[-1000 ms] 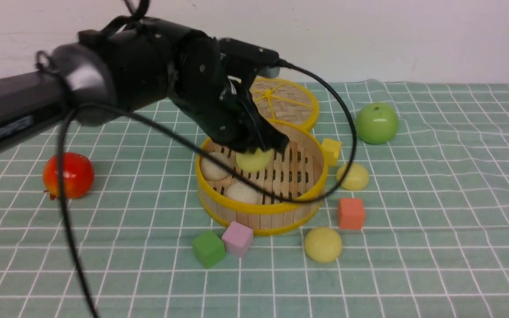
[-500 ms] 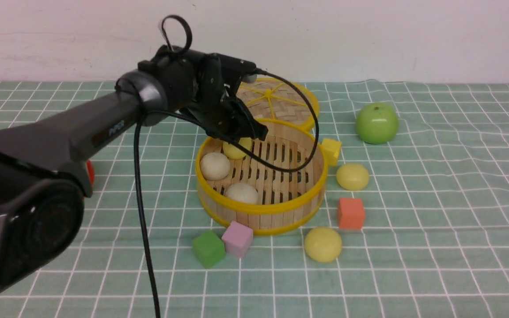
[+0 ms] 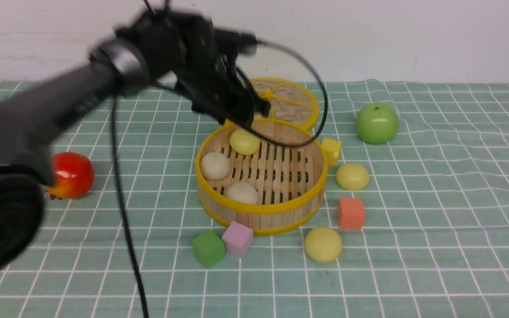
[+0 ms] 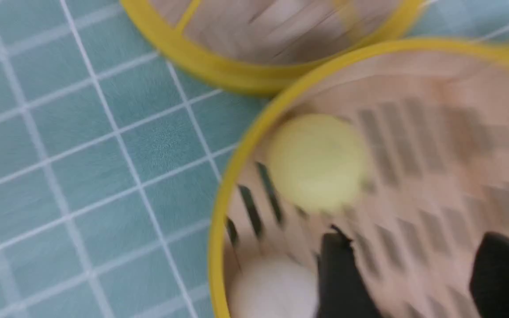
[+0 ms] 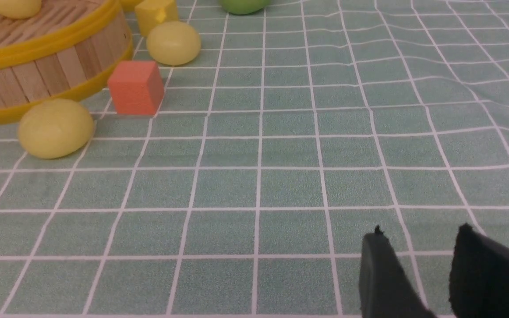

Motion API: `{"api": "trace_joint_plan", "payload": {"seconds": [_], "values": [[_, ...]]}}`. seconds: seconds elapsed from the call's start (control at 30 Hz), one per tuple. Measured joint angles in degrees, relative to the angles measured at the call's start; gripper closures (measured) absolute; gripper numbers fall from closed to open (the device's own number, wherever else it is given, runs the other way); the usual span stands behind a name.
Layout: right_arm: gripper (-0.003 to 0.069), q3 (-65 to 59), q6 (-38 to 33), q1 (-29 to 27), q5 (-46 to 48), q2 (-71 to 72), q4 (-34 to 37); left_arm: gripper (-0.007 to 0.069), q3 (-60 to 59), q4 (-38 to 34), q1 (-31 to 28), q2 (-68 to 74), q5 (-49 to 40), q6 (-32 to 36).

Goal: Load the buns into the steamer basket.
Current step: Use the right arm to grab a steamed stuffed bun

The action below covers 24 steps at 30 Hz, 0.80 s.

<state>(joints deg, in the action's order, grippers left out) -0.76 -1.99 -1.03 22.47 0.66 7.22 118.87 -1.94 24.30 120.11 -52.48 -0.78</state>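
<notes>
- The steamer basket [image 3: 261, 210] sits pretty much dead centre of the front view, on a green checked cloth [image 3: 435, 221].
- Three buns are inside it. A pale yellow bun [image 3: 244, 141] lies towards the back wall, an off-white bun [image 3: 214, 166] is against the left wall, and a second off-white bun [image 3: 241, 193] is by the near wall.
- The other two are out on the cloth. One yellow bun [image 3: 352, 176] is just right of the basket, and a lower yellow bun [image 3: 323, 244] is near its bottom-right edge.
- The left gripper [image 3: 250, 112] is a blurry mess, up over the basket's back rim just above the pale yellow bun, not touching it.
- In its wrist view the left gripper's fingers [image 4: 343, 278] are spread wide with nothing between them.
- The right gripper [image 5: 420, 247] only shows in its own wrist view, low over bare cloth. Its jaws are apart with a gap and carry nothing.
- Other stuff:
  - woven lid [image 3: 290, 104] just behind the basket
  - green apple [image 3: 377, 123] upper right
  - red fruit [image 3: 71, 175] far left
  - yellow cube [image 3: 332, 150] and orange cube [image 3: 351, 213] on the basket's right
  - pink cube [image 3: 237, 239] and green cube [image 3: 208, 248] in front of it
</notes>
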Motion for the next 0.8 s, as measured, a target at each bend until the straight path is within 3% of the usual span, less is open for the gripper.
{"api": "trace_joint_plan", "payload": {"seconds": [0.07,0.13,0.2,0.43,0.47,0.8], "values": [[0.0419,0.0,0.0,0.0,0.0,0.0,0.0,0.0366,0.0,-0.2,0.4,-3.9,-2.9,0.0],[0.0419,0.0,0.0,0.0,0.0,0.0,0.0,0.0529,-1.5,-0.2,1.1,-9.7,-6.1,0.0],[0.0419,0.0,0.0,0.0,0.0,0.0,0.0,0.0624,-5.2,-0.8,1.5,-15.9,-7.3,0.0],[0.0419,0.0,0.0,0.0,0.0,0.0,0.0,0.0638,-31.2,-4.7,1.5,-37.0,2.3,-0.3],[0.0419,0.0,0.0,0.0,0.0,0.0,0.0,0.0638,-40.3,-6.4,1.5,-45.1,7.3,-0.2],[0.0419,0.0,0.0,0.0,0.0,0.0,0.0,0.0638,-85.2,-13.4,1.6,-79.8,37.0,0.1]]}}
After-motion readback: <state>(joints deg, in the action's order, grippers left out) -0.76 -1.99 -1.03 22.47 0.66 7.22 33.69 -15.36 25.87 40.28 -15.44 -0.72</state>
